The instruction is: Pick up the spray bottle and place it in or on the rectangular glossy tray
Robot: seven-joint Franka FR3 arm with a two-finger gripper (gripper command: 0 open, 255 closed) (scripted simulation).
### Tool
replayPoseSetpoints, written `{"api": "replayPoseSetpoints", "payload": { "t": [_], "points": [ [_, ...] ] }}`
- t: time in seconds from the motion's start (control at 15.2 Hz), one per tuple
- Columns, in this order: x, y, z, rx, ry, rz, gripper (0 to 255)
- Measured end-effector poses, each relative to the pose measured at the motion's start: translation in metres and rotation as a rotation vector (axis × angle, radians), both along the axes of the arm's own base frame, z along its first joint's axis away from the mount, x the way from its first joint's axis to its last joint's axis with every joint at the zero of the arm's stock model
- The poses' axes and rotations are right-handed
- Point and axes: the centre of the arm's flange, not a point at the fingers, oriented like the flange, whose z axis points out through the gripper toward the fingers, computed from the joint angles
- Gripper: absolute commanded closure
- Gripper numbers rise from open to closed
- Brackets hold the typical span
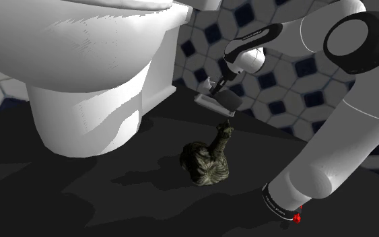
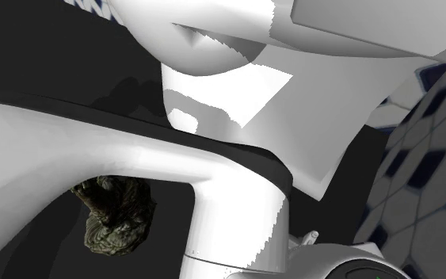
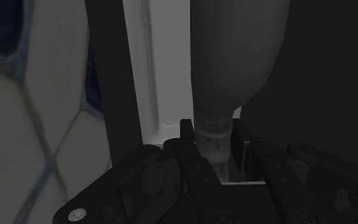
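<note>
Dark, almost black floor (image 1: 80, 195). Standing on it, a white toilet pedestal (image 1: 87, 114). Near the pedestal, a mottled dark-green gourd, tilted, contact with the floor impossible to tell.

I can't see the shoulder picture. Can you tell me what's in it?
A white robot arm reaches in from the lower right, its black gripper at the top of a plain grey spray bottle by a white tray. A big white toilet stands at the upper left, with a blue-diamond tiled wall behind.
</note>
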Motion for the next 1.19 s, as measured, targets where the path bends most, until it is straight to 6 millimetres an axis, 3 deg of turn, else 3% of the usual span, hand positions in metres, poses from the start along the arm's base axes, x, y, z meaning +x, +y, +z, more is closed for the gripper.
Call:
{"api": "replayPoseSetpoints", "payload": {
  "t": [0.4,0.46,0.86,1.19],
  "points": [
    [0.000,0.000,-0.002,0.000,0.000,0.000,255],
    [0.000,0.000,-0.002,0.000,0.000,0.000,0],
    [0.000,0.000,-0.002,0.000,0.001,-0.001,0],
    [-0.012,-0.006,0.041,0.001,0.000,-0.001,0]
  ]
}}
